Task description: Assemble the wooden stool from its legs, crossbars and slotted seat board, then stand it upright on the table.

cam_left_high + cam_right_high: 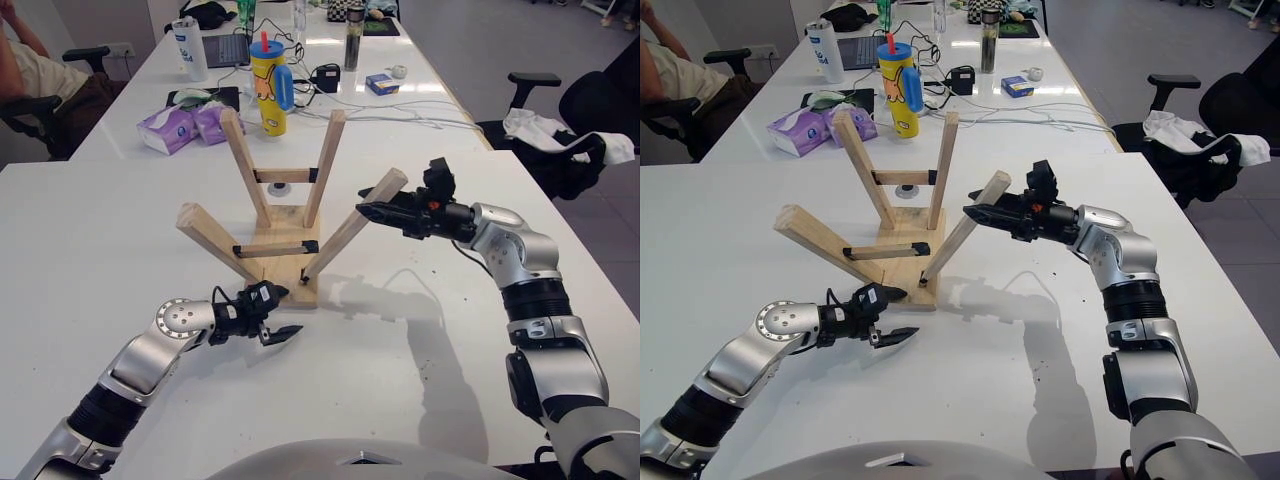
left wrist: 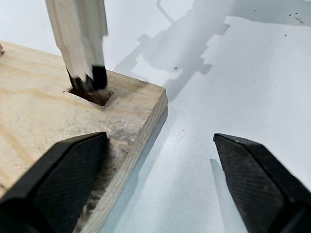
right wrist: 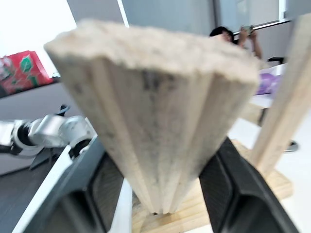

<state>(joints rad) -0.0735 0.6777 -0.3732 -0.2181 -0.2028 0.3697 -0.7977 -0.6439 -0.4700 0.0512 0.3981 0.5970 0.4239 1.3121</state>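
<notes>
The wooden stool lies upside down on the white table (image 1: pixel 90 250), its slotted seat board (image 1: pixel 290 278) flat and its legs pointing up and splayed outward. Of two crossbars (image 1: pixel 282 175) (image 1: pixel 275 248) with black ends, the far one links a leg pair; the near one's right end is free. My right gripper (image 1: pixel 370 206) is shut on the upper end of the right front leg (image 1: pixel 350 232), which leans right; in the right wrist view that leg (image 3: pixel 155 126) sits between the two black fingers (image 3: pixel 233 194). My left gripper (image 1: pixel 278 316) is open at the board's near corner (image 2: pixel 141 111), one finger (image 2: pixel 58 179) over the board, the other over the table.
Beyond the stool, on the far table, stand tissue packs (image 1: pixel 168 128), a yellow cup (image 1: pixel 268 90), a laptop (image 1: pixel 226 50) and cables. A small round object (image 1: pixel 278 188) lies just behind the board. An office chair (image 1: pixel 560 130) stands off the right edge. Bare table lies near me.
</notes>
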